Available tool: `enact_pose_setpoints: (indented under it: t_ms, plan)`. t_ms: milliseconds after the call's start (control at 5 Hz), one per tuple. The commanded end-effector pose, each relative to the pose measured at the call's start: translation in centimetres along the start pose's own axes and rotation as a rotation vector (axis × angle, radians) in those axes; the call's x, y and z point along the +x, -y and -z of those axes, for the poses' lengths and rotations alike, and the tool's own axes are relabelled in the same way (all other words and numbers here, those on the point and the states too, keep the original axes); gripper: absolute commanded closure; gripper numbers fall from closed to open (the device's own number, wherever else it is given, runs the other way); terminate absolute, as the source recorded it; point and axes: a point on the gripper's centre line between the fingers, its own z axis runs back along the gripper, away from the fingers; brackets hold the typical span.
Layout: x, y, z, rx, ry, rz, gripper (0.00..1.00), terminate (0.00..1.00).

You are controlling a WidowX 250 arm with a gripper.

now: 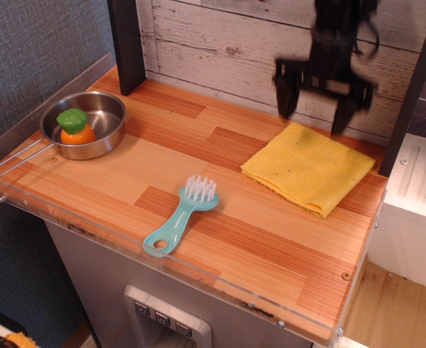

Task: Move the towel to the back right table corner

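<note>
Single overhead-oblique view of a wooden counter [220,239] with a clear plastic rim along its front edge and a whitewashed plank wall behind it. The gripper [321,101] hangs in the upper right of the frame, above the far edge of the towel [308,168]. Its two dark jaws point downward and stand spread wide, with the plank wall visible between them. The jaws hold nothing and touch nothing; both tips sit clear above the cloth. The gripper appears slightly blurred.

The towel, a yellow folded square with small dark specks, lies flat in the right part of the frame, at the far right end of the counter, close to the wall and to the dark post at the right edge. Its layered edges show along the near side, and one corner points toward the lower right.

A teal brush [182,214] lies near the centre of the frame, bristles toward the wall and handle toward the front rim, well apart from the towel. A steel pan [91,125] sits at the left of the frame, its long handle reaching toward the lower left. Inside it rests a toy carrot [75,127], orange with a green top.
</note>
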Motion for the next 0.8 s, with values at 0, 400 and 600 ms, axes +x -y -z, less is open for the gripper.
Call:
enact_pose_setpoints:
  t_ms: [0, 400, 600]
  plan:
    - [-1.0, -3.3, -9.5, -0.049, 0.147, 0.037, 0.00, 0.00]
    - [-6.3, -7.6, -7.7, -0.022, 0.039, 0.115, 0.00, 0.00]
    - [-7.2, -8.9, -7.1, -0.007, 0.032, 0.101, 0.00, 0.00]
